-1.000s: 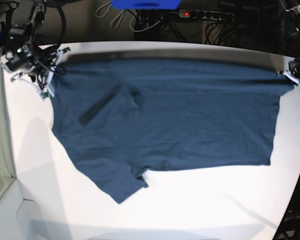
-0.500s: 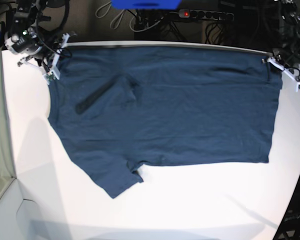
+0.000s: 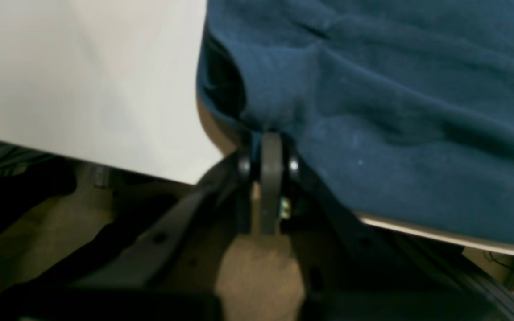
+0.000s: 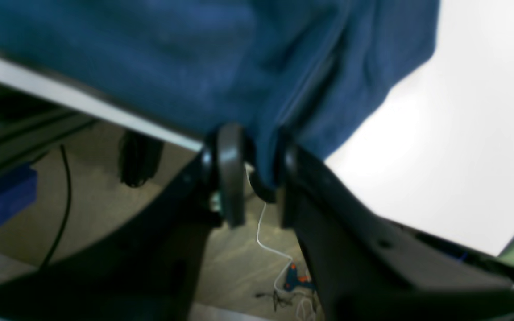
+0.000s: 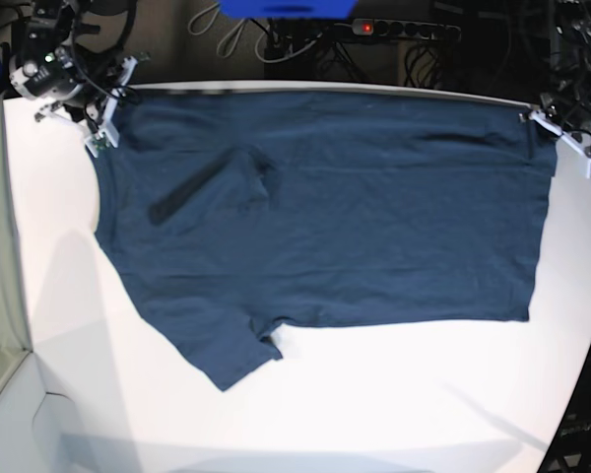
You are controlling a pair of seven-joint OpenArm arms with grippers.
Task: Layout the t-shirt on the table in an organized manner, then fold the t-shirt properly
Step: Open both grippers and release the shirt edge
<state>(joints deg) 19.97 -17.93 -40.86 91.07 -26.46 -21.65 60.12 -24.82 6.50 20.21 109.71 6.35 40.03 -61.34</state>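
**Left wrist view.** The left gripper was closed, its two dark fingers pressed together on a bunched corner of the t-shirt. The pinched fabric sat at the edge of the table, where the white surface ended and the floor showed below. From the grip point the navy cloth spread up and to the right, draping over the table edge. To the left of the grip the tabletop was bare.

**Right wrist view.** The right gripper had its jaws parted to a narrow gap. A fold of the shirt's hem hung down between the fingers; whether the pads were pressing on the cloth could not be told. The t-shirt filled the upper part of the view and lay over the table's edge. White tabletop showed to the right of the cloth. A thin white cable lay on the floor below.

**Base view.** The t-shirt lay flat on the table, its long axis running side to side across the view, along the far edge. The straight hem side faced the view's right, where the left gripper stood at the far right corner. The right gripper stood at the far left corner. One sleeve pointed toward the near left. A second, folded-over patch of fabric lay on top of the shirt body near the left end. Only the nearest strip of the table was uncovered. A power strip lay beyond the far edge.
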